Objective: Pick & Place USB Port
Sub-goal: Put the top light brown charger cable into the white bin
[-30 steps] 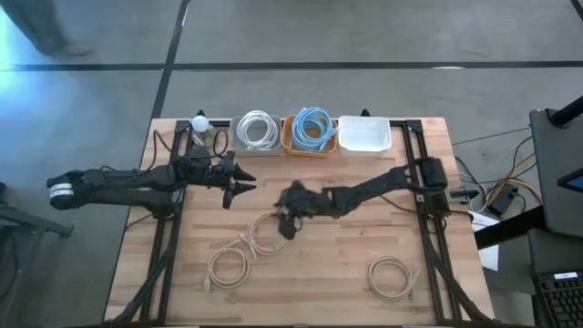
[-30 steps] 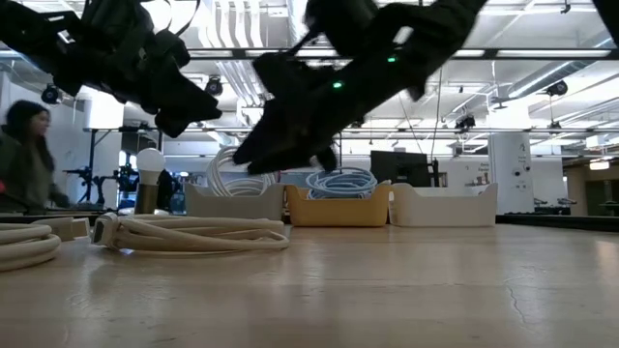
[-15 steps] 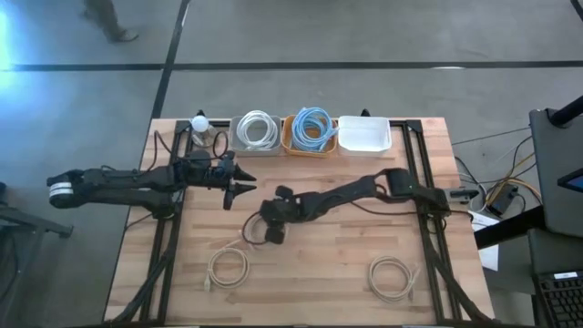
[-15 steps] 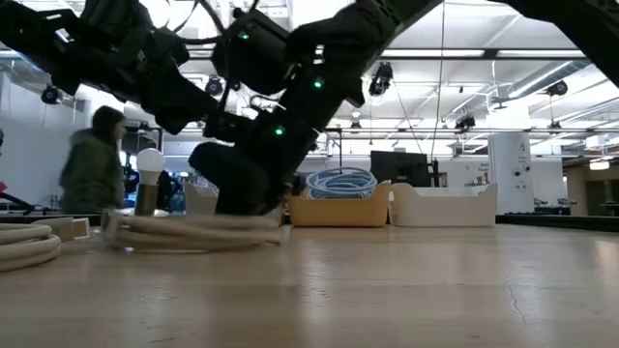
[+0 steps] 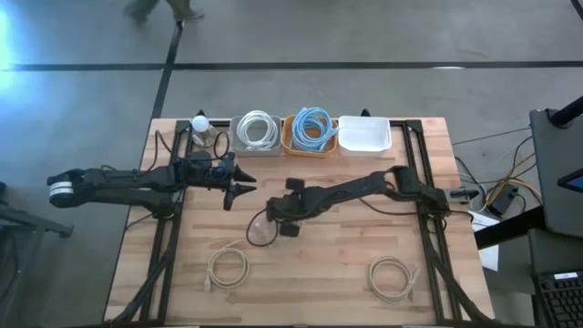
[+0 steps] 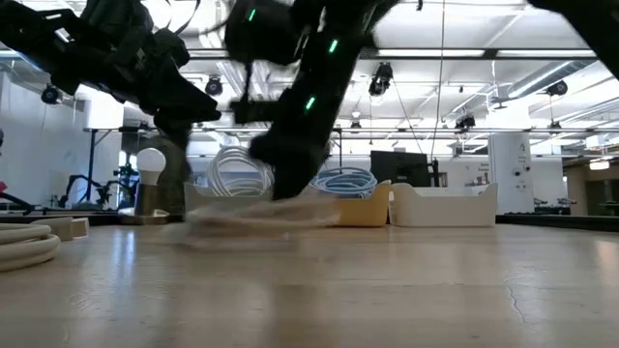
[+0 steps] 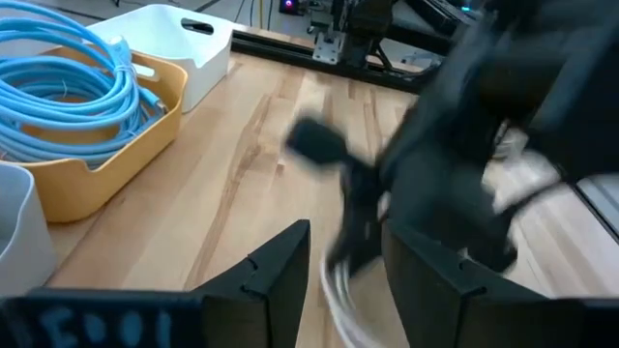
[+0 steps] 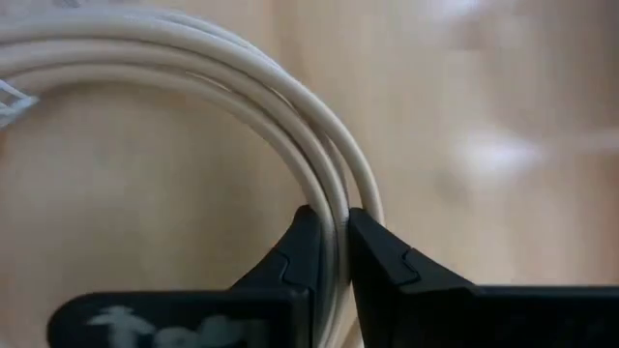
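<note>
A white coiled cable point(image 5: 260, 230) lies at the table's middle, and my right gripper point(image 5: 281, 219) is shut on its right-hand rim. In the right wrist view the cable's strands point(image 8: 242, 106) curve away from my right gripper point(image 8: 336, 253). The coil point(image 6: 256, 217) is a blur in the low view, near the table top. My left gripper point(image 5: 239, 183) hovers open to the left and a little farther back, touching nothing; its own view shows a clear gap in my left gripper point(image 7: 348, 280). My right gripper pinches several strands of the coil's rim point(image 8: 334, 217) between its two fingers point(image 8: 300, 253). The fingers come from above, slanting from the table's right, and lie across the strands. The rest of the coil trails toward the table's near left; whether it is clear of the wood, I cannot tell.
Two more white coils lie near the front: one at the left point(image 5: 228, 267), one at the right point(image 5: 392, 276). At the back stand a grey bin with a white cable point(image 5: 256, 132), an orange bin with a blue cable point(image 5: 311, 130), a white bin point(image 5: 365, 133) and a bulb point(image 5: 199, 123).
My right gripper has gone toward the table's left and down onto the coil, taken hold of its rim, then drawn back a little toward the right and far side. The coil has bunched smaller and shifted toward the right with it.
</note>
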{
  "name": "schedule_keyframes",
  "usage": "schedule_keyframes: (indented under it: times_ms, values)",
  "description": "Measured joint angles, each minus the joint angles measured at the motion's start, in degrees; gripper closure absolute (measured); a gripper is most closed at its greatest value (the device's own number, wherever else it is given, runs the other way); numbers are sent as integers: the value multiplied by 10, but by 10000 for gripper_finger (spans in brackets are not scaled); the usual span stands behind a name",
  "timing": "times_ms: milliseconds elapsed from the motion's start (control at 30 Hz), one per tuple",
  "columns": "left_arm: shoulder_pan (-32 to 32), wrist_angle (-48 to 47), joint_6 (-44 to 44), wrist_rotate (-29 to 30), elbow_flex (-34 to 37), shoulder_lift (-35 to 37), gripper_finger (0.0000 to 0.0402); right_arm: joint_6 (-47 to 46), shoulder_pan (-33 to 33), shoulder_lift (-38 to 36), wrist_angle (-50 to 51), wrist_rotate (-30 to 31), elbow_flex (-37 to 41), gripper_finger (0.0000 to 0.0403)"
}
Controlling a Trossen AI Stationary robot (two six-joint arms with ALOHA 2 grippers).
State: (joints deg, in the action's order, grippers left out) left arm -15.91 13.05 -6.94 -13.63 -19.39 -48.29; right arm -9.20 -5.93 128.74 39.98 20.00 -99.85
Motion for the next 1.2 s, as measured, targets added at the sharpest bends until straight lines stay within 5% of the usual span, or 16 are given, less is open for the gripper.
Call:
schedule_keyframes:
  times_ms: [333, 633, 833, 1033, 1200]
  values:
    - [2, 0, -6, 0, 0, -1, 245, -171, 4, -147, 290, 289, 52, 373]
    - [3, 0, -6, 0, 0, -1, 245, -314, 110, -333, 279, 392, 239, 373]
    - [3, 3, -6, 2, 0, -1, 245, -295, 215, -423, 141, 458, 355, 373]
    - [3, 4, -6, 17, 0, -1, 245, -175, 317, -463, -107, 466, 465, 366]
    - [3, 4, -6, 17, 0, -1, 245, -61, 389, -458, -346, 349, 552, 351]
